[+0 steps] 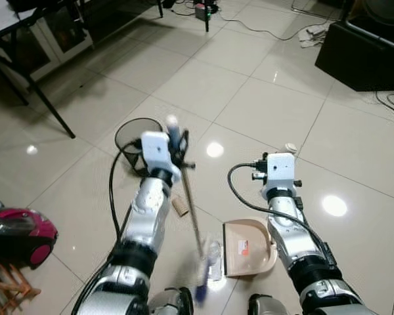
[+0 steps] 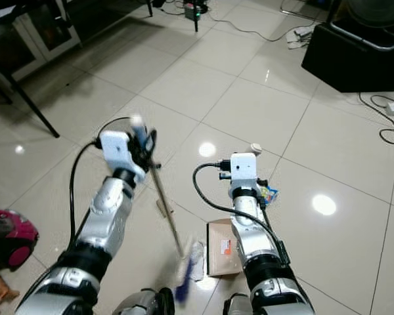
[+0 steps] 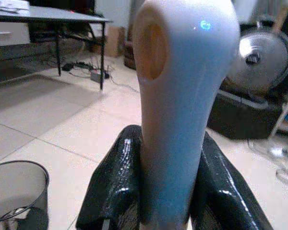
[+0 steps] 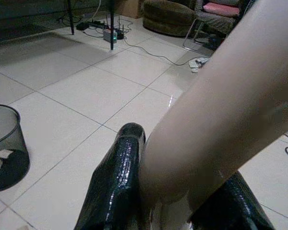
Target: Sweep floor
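My left gripper [image 3: 170, 143] is shut on the pale top end of a broom handle [image 3: 182, 96]. The thin shaft [image 1: 190, 203] slants down to a blurred blue and white brush head [image 1: 205, 272] on the tiles between my arms. My right gripper [image 4: 177, 163] is shut on the beige handle [image 4: 221, 110] of a dustpan. The dustpan's beige tray [image 1: 249, 246] lies on the floor just right of the brush head. A small cardboard scrap [image 1: 180, 207] lies left of the shaft. A clear wrapper [image 1: 214, 252] sits by the brush.
A black mesh bin [image 1: 134, 138] stands beyond my left arm, with scraps inside. A pink vacuum cleaner [image 1: 20, 233] is at the left. Black table legs [image 1: 49, 102] are at the far left, a black box [image 1: 361, 56] and cables at the far right. The pale top end of the dustpan handle sticks out of my right gripper.
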Available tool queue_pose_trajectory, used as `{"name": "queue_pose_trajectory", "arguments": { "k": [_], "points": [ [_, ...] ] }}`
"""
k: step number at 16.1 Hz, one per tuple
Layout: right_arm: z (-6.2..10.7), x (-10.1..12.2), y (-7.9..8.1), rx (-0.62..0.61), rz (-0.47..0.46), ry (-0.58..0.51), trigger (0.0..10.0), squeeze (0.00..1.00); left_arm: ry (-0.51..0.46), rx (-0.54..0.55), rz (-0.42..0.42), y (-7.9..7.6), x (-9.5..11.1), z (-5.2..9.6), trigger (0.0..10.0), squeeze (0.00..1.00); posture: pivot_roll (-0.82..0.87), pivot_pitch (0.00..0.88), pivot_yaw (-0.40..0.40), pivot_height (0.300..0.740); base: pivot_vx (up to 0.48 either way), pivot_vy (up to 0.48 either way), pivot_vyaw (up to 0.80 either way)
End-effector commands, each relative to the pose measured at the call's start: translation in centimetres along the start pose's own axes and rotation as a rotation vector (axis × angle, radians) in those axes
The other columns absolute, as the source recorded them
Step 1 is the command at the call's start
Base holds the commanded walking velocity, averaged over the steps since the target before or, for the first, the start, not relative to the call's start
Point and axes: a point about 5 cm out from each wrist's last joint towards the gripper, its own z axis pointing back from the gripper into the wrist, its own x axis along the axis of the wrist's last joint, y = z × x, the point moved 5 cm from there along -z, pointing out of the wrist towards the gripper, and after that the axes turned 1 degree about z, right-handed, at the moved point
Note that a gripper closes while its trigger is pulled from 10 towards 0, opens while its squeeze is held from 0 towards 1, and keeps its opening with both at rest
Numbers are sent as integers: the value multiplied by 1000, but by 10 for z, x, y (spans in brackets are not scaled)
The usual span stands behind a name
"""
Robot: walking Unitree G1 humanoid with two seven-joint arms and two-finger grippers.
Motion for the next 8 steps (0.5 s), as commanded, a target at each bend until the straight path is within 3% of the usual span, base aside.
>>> {"name": "queue_pose_trajectory", "arguments": {
  "k": [1,2,6,7,8],
  "points": [
    [5,-14,11,17,-63,68,10000,0,-37,3,82,-5,8,-4,10000,0,28,195,104,740,0,0,0],
    [5,-14,10,14,-75,74,10000,0,-38,-15,131,-9,9,-6,10000,0,29,193,103,740,0,0,0],
    [6,-17,9,12,-81,82,10000,0,20,-91,130,-17,-4,-1,10000,0,20,192,107,740,0,0,0],
    [7,-18,7,8,-82,83,10000,0,-29,-154,133,-22,12,-3,10000,0,23,192,106,740,0,0,0],
    [7,-18,7,8,-82,83,10000,0,-29,-154,133,-22,12,-3,10000,0,23,192,106,740,0,0,0]
  ]
}}
